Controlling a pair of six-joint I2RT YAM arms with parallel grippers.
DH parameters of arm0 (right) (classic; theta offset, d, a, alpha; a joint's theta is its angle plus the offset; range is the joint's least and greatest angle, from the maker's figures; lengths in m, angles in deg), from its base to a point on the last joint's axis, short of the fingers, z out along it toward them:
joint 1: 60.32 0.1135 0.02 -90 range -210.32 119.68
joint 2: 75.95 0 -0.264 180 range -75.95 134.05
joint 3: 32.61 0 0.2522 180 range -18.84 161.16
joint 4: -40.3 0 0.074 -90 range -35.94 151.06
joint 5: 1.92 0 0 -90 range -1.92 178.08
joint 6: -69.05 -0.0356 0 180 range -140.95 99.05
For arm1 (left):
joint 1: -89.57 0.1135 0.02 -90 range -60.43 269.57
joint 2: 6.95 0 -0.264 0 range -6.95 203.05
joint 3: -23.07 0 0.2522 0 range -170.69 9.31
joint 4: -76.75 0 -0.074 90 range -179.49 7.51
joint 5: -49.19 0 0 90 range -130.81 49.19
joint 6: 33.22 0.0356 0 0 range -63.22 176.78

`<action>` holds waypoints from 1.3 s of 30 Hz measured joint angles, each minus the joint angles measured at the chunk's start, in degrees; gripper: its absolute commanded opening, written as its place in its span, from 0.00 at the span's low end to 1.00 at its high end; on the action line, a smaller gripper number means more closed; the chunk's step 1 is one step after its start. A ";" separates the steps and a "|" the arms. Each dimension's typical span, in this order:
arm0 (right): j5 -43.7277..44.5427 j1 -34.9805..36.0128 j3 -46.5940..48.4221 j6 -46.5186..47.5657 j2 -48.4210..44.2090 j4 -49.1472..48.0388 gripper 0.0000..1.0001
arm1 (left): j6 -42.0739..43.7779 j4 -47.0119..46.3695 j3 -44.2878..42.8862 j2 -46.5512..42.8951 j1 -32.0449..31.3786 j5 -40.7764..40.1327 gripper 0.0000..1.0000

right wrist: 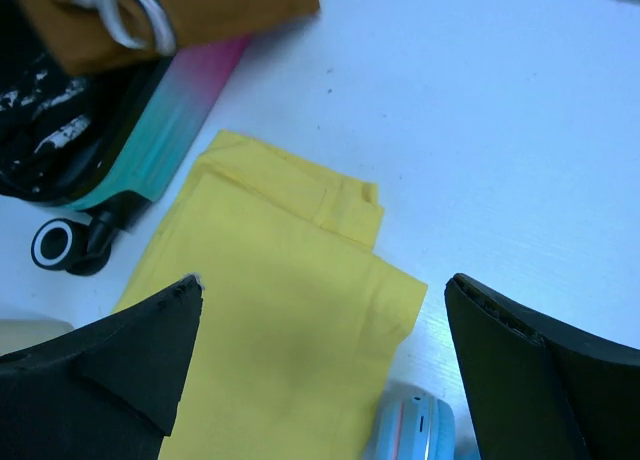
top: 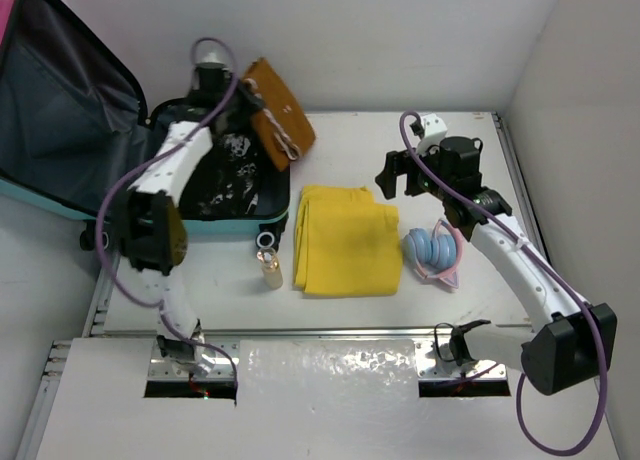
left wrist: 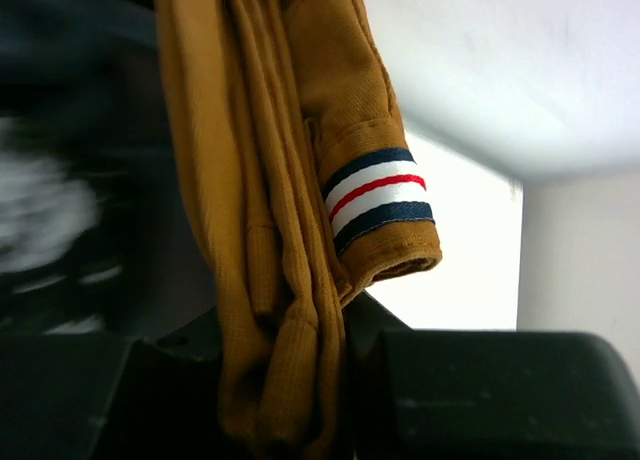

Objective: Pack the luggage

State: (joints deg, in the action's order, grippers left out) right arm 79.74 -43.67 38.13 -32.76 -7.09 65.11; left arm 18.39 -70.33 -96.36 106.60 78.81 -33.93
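The luggage lies open at the left, its dark grey lid raised and a black printed garment in its base. My left gripper hangs over the case's far end, shut on a mustard-brown garment. In the left wrist view the bunched cloth is pinched in the left gripper, and a striped cuff dangles. My right gripper is open above the table. Its empty span hovers over a folded yellow cloth.
The yellow cloth lies mid-table with light blue headphones at its right. A small bottle stands by the case's front wheel. White walls close in behind and on the right.
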 measured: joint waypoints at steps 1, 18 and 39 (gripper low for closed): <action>0.02 0.00 -0.31 0.00 0.00 0.11 0.99 | -0.02 -0.17 3.15 -3.39 2.12 -0.61 0.00; -3.76 0.85 -2.01 -0.83 0.00 0.00 0.99 | -7.65 -9.25 49.51 -33.05 16.13 -10.47 0.00; -5.16 2.25 5.77 0.48 7.96 5.64 0.99 | 4.00 23.52 20.24 -42.14 6.73 -33.83 1.00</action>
State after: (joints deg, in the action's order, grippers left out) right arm 74.58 -41.42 43.90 -32.28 0.87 70.75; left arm 22.39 -46.81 -76.12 64.46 85.54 -67.77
